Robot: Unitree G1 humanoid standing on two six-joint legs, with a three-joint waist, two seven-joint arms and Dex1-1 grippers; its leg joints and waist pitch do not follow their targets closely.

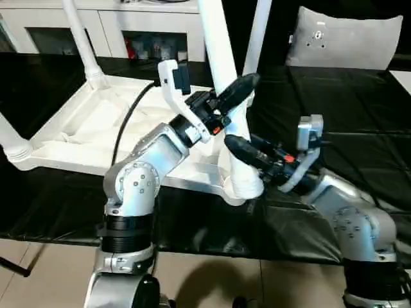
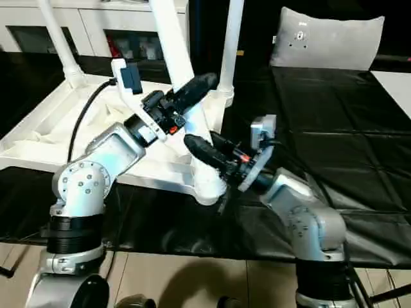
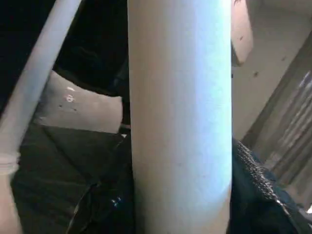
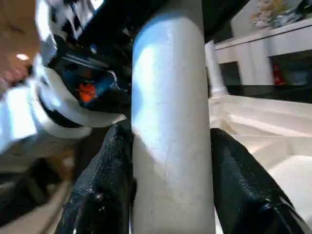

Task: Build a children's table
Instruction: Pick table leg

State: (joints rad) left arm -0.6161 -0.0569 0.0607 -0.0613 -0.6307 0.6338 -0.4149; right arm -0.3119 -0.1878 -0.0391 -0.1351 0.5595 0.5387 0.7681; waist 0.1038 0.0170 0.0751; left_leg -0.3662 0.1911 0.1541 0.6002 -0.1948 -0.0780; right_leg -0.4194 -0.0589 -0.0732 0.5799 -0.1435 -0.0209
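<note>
- Your right gripper [image 4: 170, 195] clamps the near leg [image 1: 221, 77] of the children's table [image 1: 96, 128] low down, just above its corner socket [image 1: 244, 186]; both black fingers [image 4: 105, 185] press its sides.
- Your left gripper [image 1: 237, 90] sits higher on that same leg. One finger crosses in front of it; the other is hidden behind, so you cannot tell whether it grips.
- Your table lies upside down on the black work table [image 1: 359, 102], ribbed underside up.
- Three other legs [image 1: 80, 38] stand in corner sockets, their tops cut off.
- Your forearms hide part of the near rim.
</note>
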